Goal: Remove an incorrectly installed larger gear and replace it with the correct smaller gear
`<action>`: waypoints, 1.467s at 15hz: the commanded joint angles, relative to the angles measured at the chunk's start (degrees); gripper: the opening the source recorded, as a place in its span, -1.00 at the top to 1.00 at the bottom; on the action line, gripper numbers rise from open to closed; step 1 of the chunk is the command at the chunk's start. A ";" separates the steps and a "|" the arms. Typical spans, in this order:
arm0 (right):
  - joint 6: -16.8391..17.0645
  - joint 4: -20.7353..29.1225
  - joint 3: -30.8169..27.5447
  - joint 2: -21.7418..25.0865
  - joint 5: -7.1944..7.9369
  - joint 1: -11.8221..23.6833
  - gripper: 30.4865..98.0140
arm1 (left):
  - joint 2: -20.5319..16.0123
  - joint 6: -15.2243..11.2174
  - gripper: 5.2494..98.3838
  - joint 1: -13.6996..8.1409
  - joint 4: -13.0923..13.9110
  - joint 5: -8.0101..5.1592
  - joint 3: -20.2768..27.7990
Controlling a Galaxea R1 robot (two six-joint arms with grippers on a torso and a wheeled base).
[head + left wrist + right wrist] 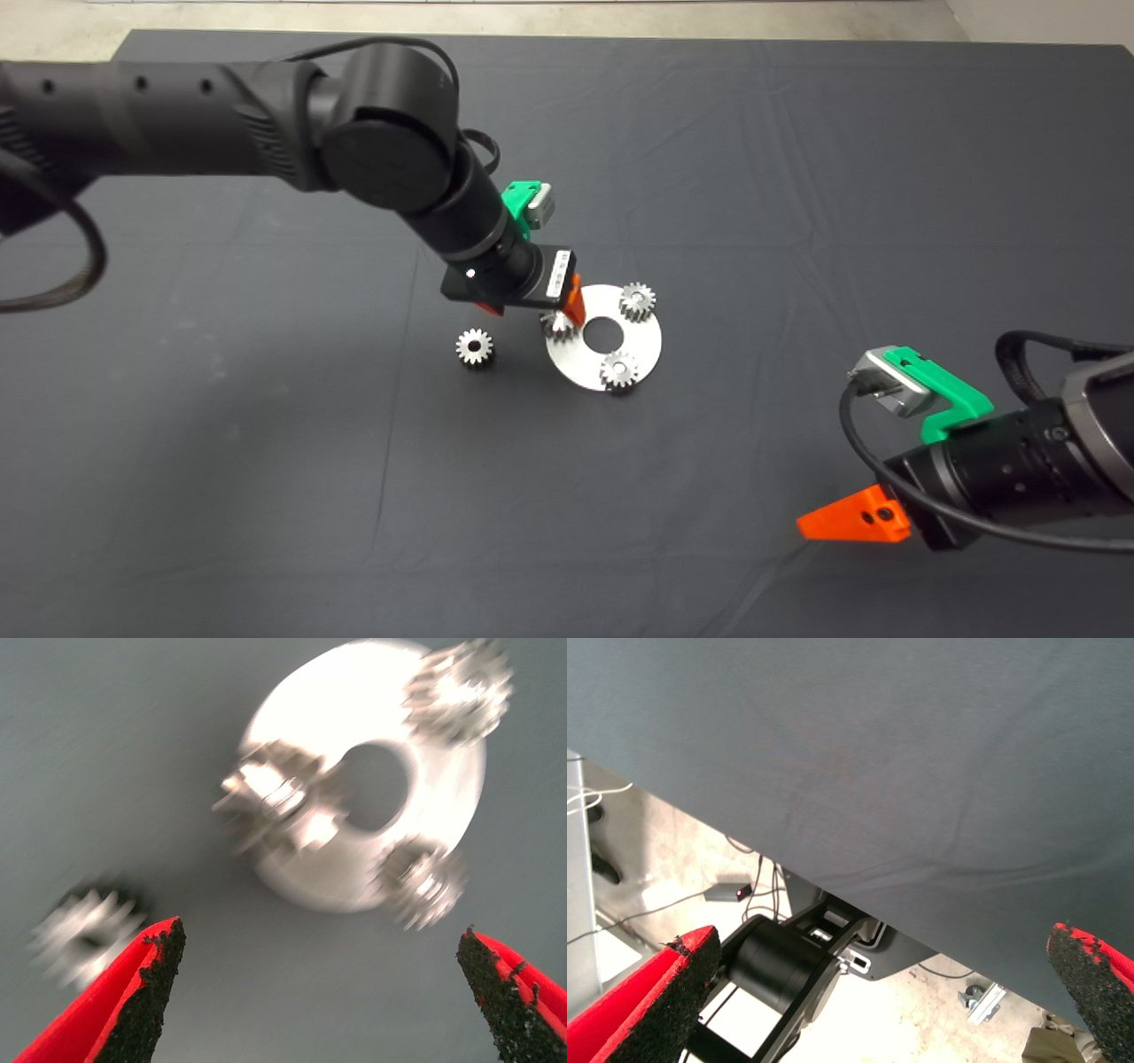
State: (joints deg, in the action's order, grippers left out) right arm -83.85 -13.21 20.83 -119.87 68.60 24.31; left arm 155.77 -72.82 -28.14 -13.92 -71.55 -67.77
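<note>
1. The round metal plate lies a little right of centre in the head view and carries three gears. Two of them, at its upper right and lower edge, match each other.
2. The third gear, at the plate's left edge and half hidden by the arm in the head view, appears in the left wrist view as the bulkier one; I take it for the larger gear. It sits on the plate, so the removal is not yet done.
3. The smaller gear stands alone on the dark mat, left of the plate and apart from it, untouched.
4. The left gripper hangs over the plate's left edge with its fingers spread wide and nothing between them. The larger gear lies ahead of the fingertips, not between them.
5. The right gripper waits at the lower right of the head view, fingers wide and empty.
6. By my judgement the task is near its start: grasping and lifting off the larger gear, then fetching and seating the smaller gear, all remain.
</note>
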 commanded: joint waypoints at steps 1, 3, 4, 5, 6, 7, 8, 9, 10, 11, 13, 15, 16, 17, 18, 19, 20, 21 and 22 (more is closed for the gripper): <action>-0.26 1.61 -0.46 0.38 -0.22 0.92 -0.99 | 5.54 9.40 -0.57 1.50 9.39 -2.96 -14.15; -0.35 1.61 -0.46 0.38 -0.20 0.83 -0.99 | 6.90 11.12 -0.57 1.94 10.05 -3.18 -16.44; -0.44 1.61 -0.55 0.46 -0.13 0.83 -0.99 | 7.40 11.30 -0.57 1.94 10.05 -3.75 -17.28; -0.44 1.61 -0.55 0.46 -0.13 0.83 -0.99 | 7.58 11.39 -0.57 2.12 9.81 -4.67 -17.47; -0.44 1.61 -0.63 0.46 -0.13 0.83 -0.99 | 7.58 11.30 -0.57 2.20 9.57 -6.04 -17.47; -0.35 1.61 -0.63 0.46 -0.13 0.83 -0.99 | 7.41 11.21 -0.57 2.20 9.26 -9.12 -17.30; -0.35 1.61 -0.72 0.46 -0.13 0.83 -0.99 | 7.15 10.97 -0.57 2.19 8.84 -13.08 -17.14; -0.35 1.61 -0.77 0.46 -0.13 0.83 -0.99 | 6.97 10.95 -0.57 2.15 8.56 -14.99 -16.80; -0.35 1.52 -0.73 0.38 -0.22 0.83 -0.99 | 7.25 10.95 -0.57 2.20 8.47 -15.03 -16.79; -0.35 1.52 -0.72 0.38 -0.22 0.83 -0.99 | 7.58 10.95 -0.57 2.12 8.47 -15.03 -16.95; -0.35 1.52 -0.79 0.46 -0.22 0.83 -0.99 | 7.67 10.95 -0.57 2.12 8.21 -14.94 -17.50; -0.35 1.52 -0.81 0.55 -0.13 0.83 -0.99 | 7.67 10.86 -0.57 2.12 7.36 -14.94 -17.62; -0.35 1.52 -0.81 0.55 -0.18 0.83 -0.99 | 7.67 10.86 -0.57 2.12 7.15 -14.73 -17.73; -0.35 1.52 -0.81 0.55 -0.13 0.83 -0.99 | 7.76 10.85 -0.57 2.12 7.15 -13.88 -18.27; -0.35 1.52 -0.81 0.55 -0.13 0.83 -0.99 | 7.85 10.77 -0.57 2.12 7.15 -12.36 -18.70; -0.35 1.52 -0.81 0.55 -0.13 0.83 -0.99 | 8.02 10.77 -0.57 2.12 7.15 -10.76 -18.82; -0.34 1.52 -0.81 0.55 -0.13 0.83 -0.99 | 8.46 10.68 -0.57 2.20 7.15 -9.63 -18.98; -0.26 1.52 -0.81 0.55 -0.13 0.92 -0.99 | 8.97 10.84 -0.57 2.36 7.07 -9.22 -20.05; -0.26 1.52 -0.81 0.55 -0.04 0.92 -0.99 | 9.56 11.21 -0.57 3.12 6.98 -9.22 -21.42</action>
State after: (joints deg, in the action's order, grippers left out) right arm -83.91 -13.21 20.55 -119.52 68.79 24.28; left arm 163.48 -62.04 -25.10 -6.53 -82.05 -86.93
